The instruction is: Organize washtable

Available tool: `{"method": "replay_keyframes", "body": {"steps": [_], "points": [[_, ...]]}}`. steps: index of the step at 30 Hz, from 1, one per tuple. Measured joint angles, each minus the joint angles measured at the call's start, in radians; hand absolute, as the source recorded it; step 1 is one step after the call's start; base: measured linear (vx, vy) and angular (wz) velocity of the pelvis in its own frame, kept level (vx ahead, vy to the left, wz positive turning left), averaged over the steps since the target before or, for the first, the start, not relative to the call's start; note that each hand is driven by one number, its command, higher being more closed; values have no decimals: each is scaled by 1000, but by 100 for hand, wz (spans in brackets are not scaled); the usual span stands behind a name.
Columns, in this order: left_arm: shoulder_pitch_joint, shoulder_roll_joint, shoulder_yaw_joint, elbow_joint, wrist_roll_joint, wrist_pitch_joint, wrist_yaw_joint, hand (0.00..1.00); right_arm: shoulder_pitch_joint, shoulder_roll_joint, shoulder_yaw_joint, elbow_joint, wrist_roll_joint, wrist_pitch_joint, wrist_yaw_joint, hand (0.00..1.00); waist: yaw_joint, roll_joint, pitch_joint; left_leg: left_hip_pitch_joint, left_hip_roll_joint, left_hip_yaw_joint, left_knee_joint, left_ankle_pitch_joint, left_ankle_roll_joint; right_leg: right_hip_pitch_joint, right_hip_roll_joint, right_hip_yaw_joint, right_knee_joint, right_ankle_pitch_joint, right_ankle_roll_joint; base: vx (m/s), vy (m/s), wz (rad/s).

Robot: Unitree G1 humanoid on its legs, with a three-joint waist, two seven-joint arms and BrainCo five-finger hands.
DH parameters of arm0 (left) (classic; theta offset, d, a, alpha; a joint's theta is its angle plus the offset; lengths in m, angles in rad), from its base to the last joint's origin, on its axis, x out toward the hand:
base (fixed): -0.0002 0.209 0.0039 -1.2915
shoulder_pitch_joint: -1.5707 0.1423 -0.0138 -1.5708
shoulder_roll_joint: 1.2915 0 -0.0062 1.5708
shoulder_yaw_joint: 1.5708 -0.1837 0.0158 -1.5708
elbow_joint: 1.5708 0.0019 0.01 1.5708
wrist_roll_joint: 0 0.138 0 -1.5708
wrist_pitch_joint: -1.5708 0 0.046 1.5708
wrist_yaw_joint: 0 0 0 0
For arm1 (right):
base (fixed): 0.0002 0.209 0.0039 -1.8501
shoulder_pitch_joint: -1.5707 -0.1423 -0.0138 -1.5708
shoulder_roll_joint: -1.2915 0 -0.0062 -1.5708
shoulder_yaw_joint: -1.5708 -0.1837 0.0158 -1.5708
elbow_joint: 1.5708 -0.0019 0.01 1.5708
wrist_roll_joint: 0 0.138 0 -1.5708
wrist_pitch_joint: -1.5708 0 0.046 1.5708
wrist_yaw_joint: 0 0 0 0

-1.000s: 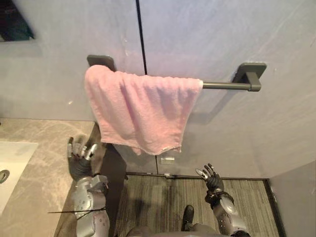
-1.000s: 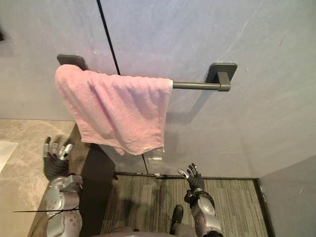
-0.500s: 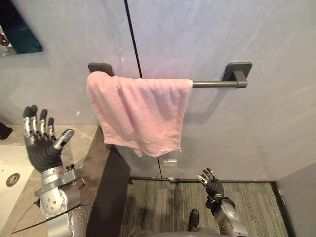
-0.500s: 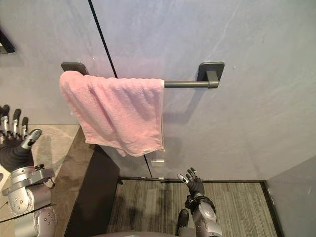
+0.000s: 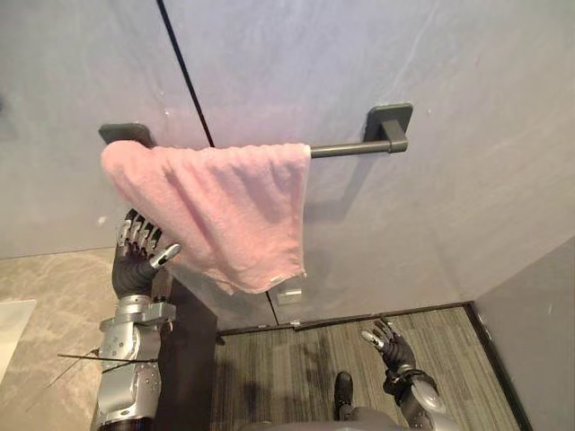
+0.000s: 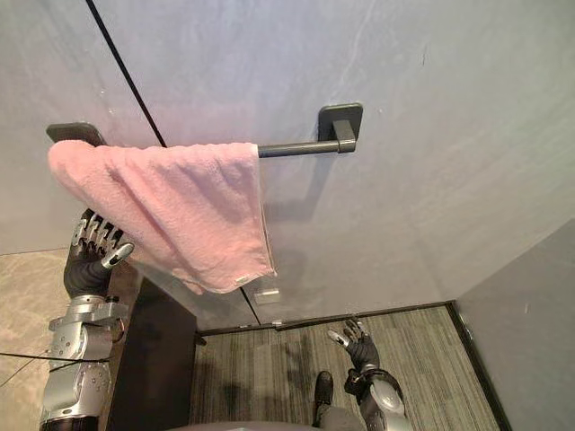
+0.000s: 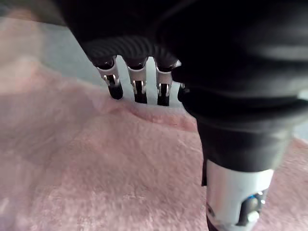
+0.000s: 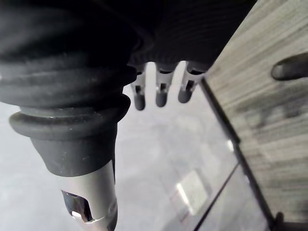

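Having risen from over the counter, the left hand now stands with straight, open fingers against the pink towel, which hangs ungrasped over the left end of the wall bar, so straightening it seems next; the right hand hangs low, relaxed open.

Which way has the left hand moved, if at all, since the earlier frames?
Yes: judged against the towel bar, the left hand has moved from left of the pink towel to under its left end, open fingers at it.

Pink towel, dark grey rail, grey wall, striped grey floor.
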Motion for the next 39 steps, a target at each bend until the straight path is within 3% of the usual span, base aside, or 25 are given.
{"method": "replay_keyframes", "body": {"steps": [9,17,25,38,39], "points": [[-62,76,4,125,9,16,41,0,19,-4,-6,-30,0,12,1,0,1,-2,1,23,-4,38,-15,-5,1,-1,6,31,0,0,4,34,68,-10],[-73,77,5,166,9,24,40,0,32,-4,-10,-105,1,13,2,0,-19,-5,5,31,-1,60,-17,-11,0,-4,16,51,0,0,4,16,42,-9],[-82,88,-4,175,22,45,18,0,37,-5,-19,-366,51,10,24,0,-17,-8,6,33,-3,67,-10,-10,0,-4,14,57,0,8,0,0,39,-2],[-147,97,-41,220,76,56,17,0,19,-21,4,-574,138,3,46,0,-17,-32,15,-7,-3,83,43,-20,-5,-27,13,81,0,31,-16,-32,20,-5],[-149,97,-46,220,87,56,17,100,19,-26,5,-594,140,4,46,0,-20,-32,15,-14,-2,83,52,-22,-6,-31,13,82,0,33,-18,-21,15,-4]]}}
